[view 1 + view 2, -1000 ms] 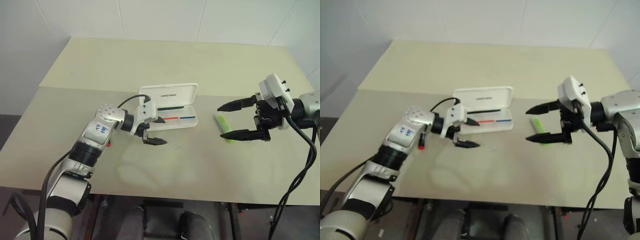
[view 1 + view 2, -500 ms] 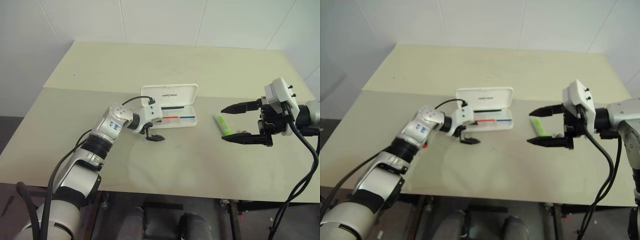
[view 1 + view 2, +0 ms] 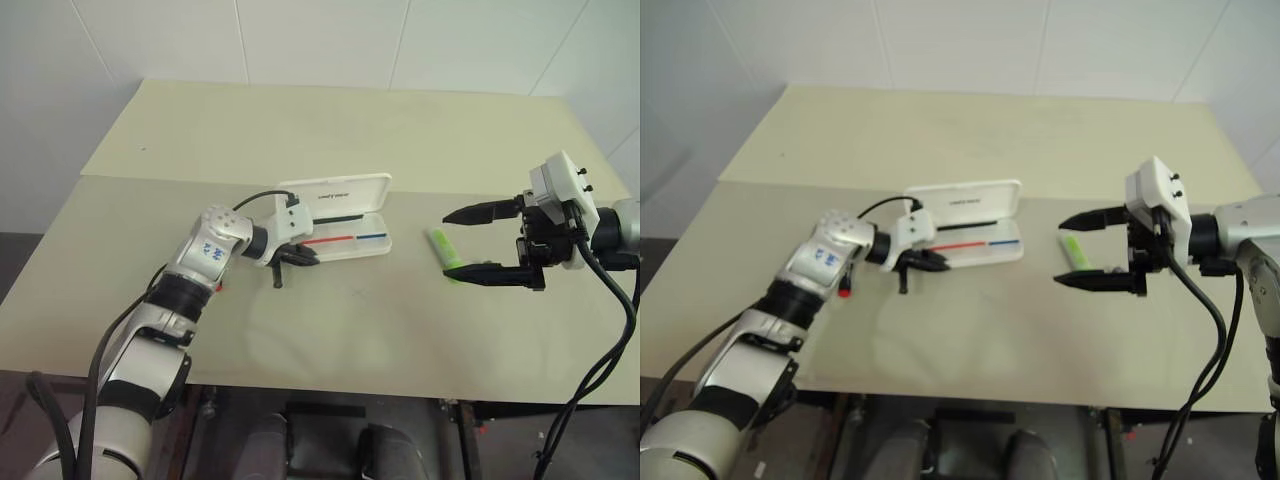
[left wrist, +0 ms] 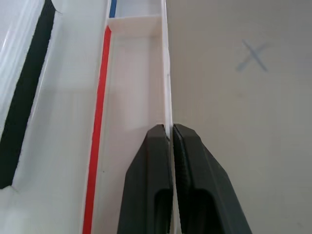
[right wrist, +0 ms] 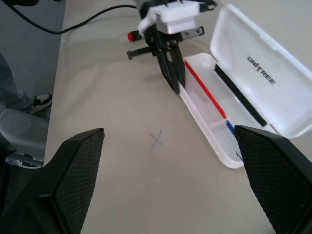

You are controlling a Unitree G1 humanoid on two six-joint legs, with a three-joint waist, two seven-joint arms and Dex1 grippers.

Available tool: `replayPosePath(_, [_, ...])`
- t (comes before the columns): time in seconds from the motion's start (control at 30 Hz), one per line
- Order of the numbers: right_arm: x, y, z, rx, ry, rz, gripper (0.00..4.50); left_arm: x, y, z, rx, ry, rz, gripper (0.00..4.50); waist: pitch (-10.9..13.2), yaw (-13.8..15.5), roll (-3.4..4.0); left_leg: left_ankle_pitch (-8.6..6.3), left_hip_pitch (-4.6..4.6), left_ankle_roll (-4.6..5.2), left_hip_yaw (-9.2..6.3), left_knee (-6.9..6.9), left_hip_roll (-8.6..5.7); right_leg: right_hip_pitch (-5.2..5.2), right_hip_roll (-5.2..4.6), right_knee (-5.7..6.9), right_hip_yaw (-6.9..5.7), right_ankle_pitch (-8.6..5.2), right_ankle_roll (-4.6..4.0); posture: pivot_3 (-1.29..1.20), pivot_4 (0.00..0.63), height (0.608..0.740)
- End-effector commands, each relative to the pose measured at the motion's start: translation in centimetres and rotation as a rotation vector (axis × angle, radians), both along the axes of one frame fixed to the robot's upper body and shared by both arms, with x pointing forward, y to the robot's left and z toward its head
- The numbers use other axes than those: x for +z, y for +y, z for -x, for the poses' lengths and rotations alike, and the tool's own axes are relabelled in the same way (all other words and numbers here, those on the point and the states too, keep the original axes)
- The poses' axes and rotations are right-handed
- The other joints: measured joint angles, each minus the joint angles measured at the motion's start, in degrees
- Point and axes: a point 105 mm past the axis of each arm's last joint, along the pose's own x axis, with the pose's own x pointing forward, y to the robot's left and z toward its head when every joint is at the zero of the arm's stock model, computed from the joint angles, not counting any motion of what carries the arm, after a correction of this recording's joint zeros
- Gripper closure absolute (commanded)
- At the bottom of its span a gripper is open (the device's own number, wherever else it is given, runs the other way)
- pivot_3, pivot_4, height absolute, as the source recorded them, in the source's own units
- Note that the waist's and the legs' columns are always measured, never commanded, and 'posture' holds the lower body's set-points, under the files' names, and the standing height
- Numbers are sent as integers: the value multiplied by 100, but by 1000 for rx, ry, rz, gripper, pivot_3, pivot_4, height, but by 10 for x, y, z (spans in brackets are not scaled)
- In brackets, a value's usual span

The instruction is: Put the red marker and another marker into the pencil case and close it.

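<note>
The pencil case (image 3: 340,192) lies open mid-table, its white lid (image 5: 263,73) raised and red and blue stripes in its tray (image 4: 131,73). My left gripper (image 4: 170,129) is shut on the thin front wall of the tray near its left end, also seen from the head (image 3: 303,258). The red marker (image 3: 843,293) lies on the table under my left forearm, with just its red end showing. The lime-green highlighter (image 3: 441,246) lies right of the case. My right gripper (image 3: 1059,252) hovers open over it, fingers spread wide, empty.
A faint pencilled X (image 3: 360,293) marks the table in front of the case. The cream table (image 3: 300,130) has a seam across it and free room behind the case. A person's shoe (image 5: 36,100) shows on the floor beside the table.
My left gripper has gone from open to shut, pinching the case's front wall. The right gripper has stayed open in place. The head view has shifted slightly.
</note>
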Motion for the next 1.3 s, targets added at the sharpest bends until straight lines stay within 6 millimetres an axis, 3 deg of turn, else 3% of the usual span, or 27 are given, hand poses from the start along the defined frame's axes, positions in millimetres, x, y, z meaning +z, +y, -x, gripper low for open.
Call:
replayPosePath(0.03, [14, -3, 4, -8, -56, 9, 0, 7, -7, 26, -81, -49, -14, 4480, 1, 8, 1, 0, 0, 0, 2, 0, 0, -1, 0, 1, 1, 0, 0, 0, 150, 740])
replayPosePath(0.17, [14, -2, 3, -8, -53, 9, 0, -4, -13, 57, -142, -65, -51, 4480, 2, 29, 2, -1, -2, 1, 3, 1, 1, -2, -1, -1, 5, 0, 0, 0, 150, 740])
replayPosePath(0.3, [14, -1, 2, 2, -51, 8, 0, -8, -23, 70, -170, -76, -45, 4480, 3, 62, 4, -3, -3, 4, 1, 2, 1, -1, -2, -2, 3, 0, 0, 0, 150, 740])
replayPosePath(0.67, [12, -3, 5, 3, -45, 15, 0, -23, -17, 67, -204, -135, -140, 4480, 4, 39, 5, -4, -4, 5, 6, -1, 2, -7, -1, -2, 6, 0, 0, 0, 150, 740])
replayPosePath(0.93, [8, -8, 1, -27, -40, 22, 0, -24, -18, 71, -194, -95, -117, 4480, 4, 39, 5, -4, -4, 5, 6, 0, 2, -7, -1, -1, 6, 0, 0, 0, 150, 740])
replayPosePath(0.97, [7, -9, 0, -33, -40, 22, 0, -26, -17, 73, -198, -86, -122, 3936, 4, 39, 5, -4, -4, 5, 6, 0, 2, -7, -1, -1, 6, 0, 0, 0, 150, 740])
replayPosePath(1.3, [-1, -12, -9, -52, -19, 20, 0, -21, -18, 75, -195, -131, -105, 788, 5, 36, 6, -4, -3, 6, 8, -3, 3, -8, -1, -4, 7, 0, 0, 0, 150, 740])
